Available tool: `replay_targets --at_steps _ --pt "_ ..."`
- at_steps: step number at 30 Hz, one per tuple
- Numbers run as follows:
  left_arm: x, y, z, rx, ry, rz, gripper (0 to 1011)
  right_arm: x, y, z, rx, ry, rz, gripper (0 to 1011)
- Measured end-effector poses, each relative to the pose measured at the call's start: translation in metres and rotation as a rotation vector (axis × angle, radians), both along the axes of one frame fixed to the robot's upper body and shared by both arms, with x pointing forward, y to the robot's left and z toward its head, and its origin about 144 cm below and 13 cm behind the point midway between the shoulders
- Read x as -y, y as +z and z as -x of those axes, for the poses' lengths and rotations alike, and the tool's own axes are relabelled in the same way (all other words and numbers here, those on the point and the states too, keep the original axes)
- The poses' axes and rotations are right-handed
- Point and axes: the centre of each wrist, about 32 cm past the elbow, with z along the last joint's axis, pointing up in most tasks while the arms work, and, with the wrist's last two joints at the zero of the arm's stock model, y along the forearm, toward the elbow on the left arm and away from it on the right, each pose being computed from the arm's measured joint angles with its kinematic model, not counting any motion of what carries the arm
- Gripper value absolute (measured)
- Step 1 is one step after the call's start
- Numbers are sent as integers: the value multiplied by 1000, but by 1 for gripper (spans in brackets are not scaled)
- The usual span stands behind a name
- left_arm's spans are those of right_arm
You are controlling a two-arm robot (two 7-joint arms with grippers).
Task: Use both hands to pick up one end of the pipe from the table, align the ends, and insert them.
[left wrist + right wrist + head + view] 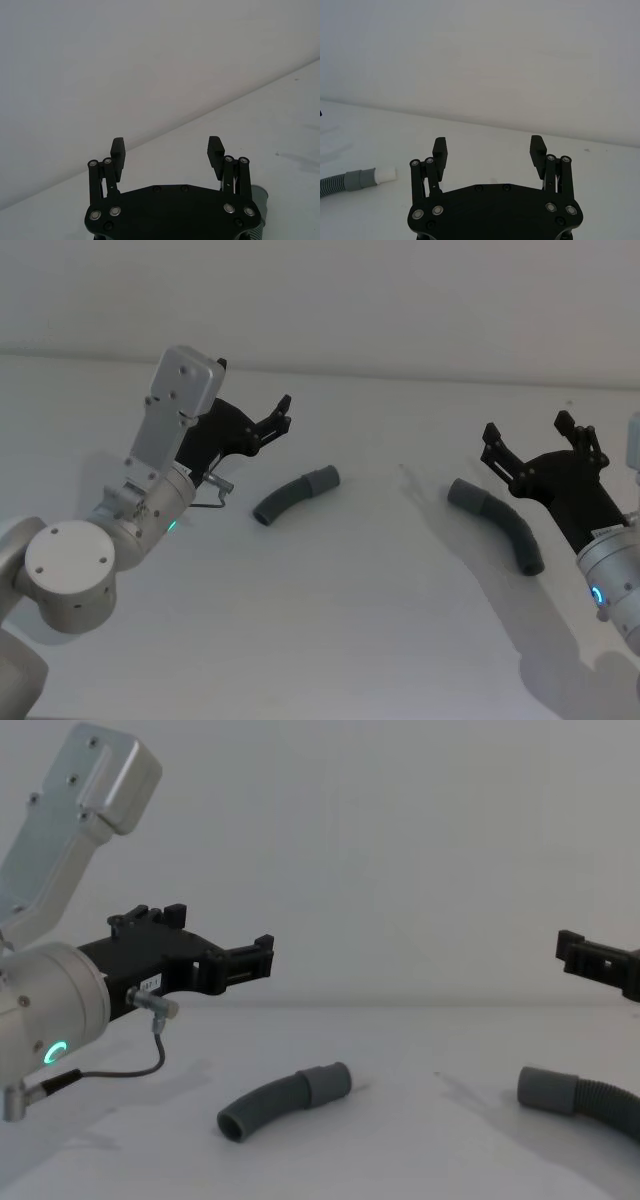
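Hose in two pieces lies on the table (380, 630): short curved piece (293, 496) near the left gripper (284, 413), longer piece (506, 526) beside the right gripper (525, 424), both spread wide and empty. Light, bendy ribs likely buckle; smooth cuffs (322, 478) look firmest to grasp.

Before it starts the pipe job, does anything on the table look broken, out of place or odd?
Nothing stands out. The left pipe piece and the right pipe piece lie apart on the table, intact, cuffs turned toward each other. The left gripper and the right gripper hover open, holding nothing.
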Motion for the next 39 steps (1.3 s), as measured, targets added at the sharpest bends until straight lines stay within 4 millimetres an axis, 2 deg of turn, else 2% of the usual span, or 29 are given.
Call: replay_targets --at_steps 11,30,39 --pt "2 8 -2 -40 -28 -30 1001 0 0 0 0 0 0 1000" --pt "0 43 -3 -281 -205 -77 1001 0 0 0 0 0 0 1000" --pt "-3 51 0 -360 -241 -120 1001 0 0 0 0 0 0 1000"
